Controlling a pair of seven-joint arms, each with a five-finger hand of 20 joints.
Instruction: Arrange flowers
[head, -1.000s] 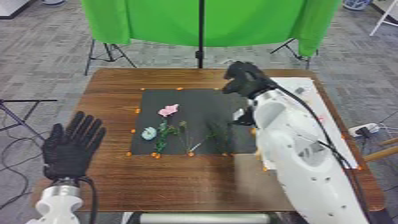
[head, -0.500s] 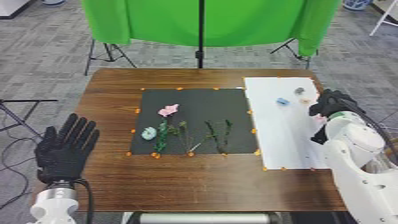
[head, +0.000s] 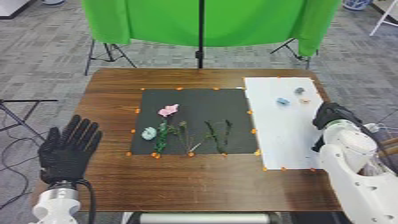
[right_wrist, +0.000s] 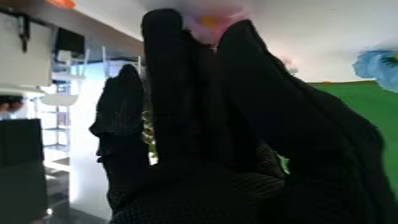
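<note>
Arranging appears partly done: well left of the right hand (head: 332, 113), the dark mat (head: 195, 98) holds a pink bloom (head: 169, 109) and a pale blue bloom (head: 149, 133) by leafy greenery. The thin, twiggy stems (head: 227, 129), nearer that hand, lack heads (work outstanding, in my judgement). A loose pink flower (right_wrist: 208, 25), soft-petalled, yellow-centred, is at its fingertips; a ruffled blue flower (head: 282, 101), a grey flower (head: 299, 90) and a peach flower (head: 305, 100) lie ahead on smooth white sheeting (head: 289, 135). Right hand: fingers curled in, hold unconfirmed. Left hand (head: 66, 154): released, flat.
</note>
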